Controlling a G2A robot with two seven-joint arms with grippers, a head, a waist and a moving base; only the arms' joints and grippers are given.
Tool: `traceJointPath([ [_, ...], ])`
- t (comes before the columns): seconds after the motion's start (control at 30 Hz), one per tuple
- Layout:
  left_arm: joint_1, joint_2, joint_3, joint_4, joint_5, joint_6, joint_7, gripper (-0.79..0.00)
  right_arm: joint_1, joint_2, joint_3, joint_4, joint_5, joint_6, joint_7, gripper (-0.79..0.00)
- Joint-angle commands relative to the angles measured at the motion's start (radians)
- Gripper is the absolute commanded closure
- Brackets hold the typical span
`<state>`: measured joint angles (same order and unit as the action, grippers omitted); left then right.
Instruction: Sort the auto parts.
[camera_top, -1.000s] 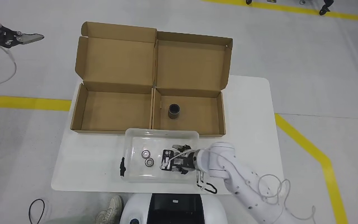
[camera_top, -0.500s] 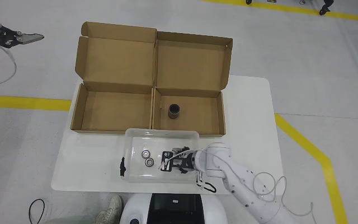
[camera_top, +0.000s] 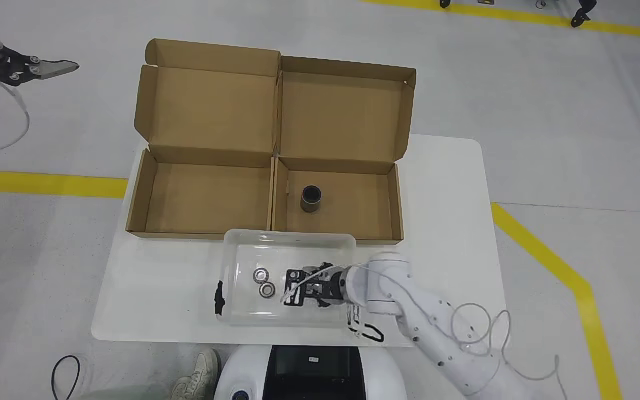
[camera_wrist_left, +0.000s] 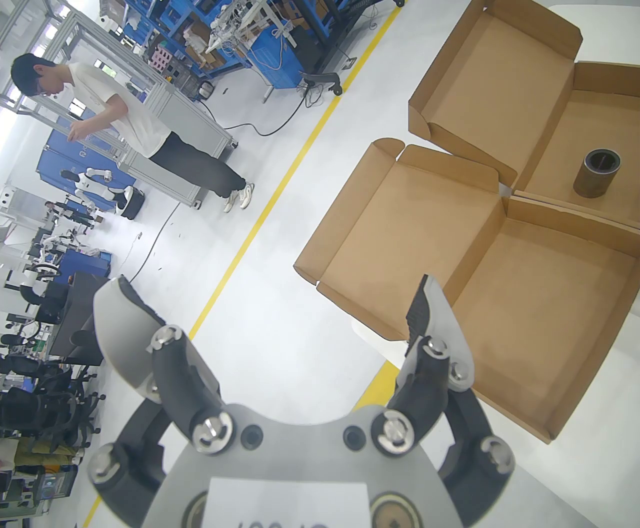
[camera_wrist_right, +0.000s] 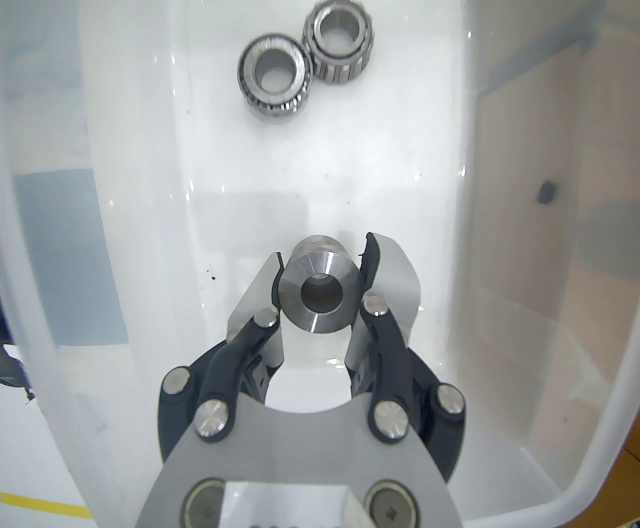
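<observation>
While its bore faces the wrist, sleeve axis runs along right hand | hand grasping sleeve | left hand released

On a white table two open cardboard boxes are set side by side, and a dark cylindrical sleeve is stood upright in the right box, near the wall next to the left box. A clear plastic bin is placed just in front of the boxes; two bearing rings are seen close together in its left half, the right gripper is found inside it just beside them, and a small black piece is laid just outside its left wall. The left gripper is held over the floor, well apart from the table.
</observation>
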<state>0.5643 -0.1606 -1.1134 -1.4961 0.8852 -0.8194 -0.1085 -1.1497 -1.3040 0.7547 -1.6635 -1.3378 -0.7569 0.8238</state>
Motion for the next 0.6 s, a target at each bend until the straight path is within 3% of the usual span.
traceJointPath([
  [0.0,0.0,0.0,0.0,0.0,0.0,0.0,0.0,-0.785,-0.003,0.004,0.013,-0.012,0.012,-0.006,-0.042,0.0],
  [0.33,0.0,0.0,0.0,0.0,0.0,0.0,0.0,-0.785,-0.006,0.012,0.053,-0.014,0.076,-0.073,-0.374,0.0],
  [0.57,0.0,0.0,0.0,0.0,0.0,0.0,0.0,-0.785,0.022,0.0,0.05,0.032,0.106,-0.064,-0.635,0.0],
])
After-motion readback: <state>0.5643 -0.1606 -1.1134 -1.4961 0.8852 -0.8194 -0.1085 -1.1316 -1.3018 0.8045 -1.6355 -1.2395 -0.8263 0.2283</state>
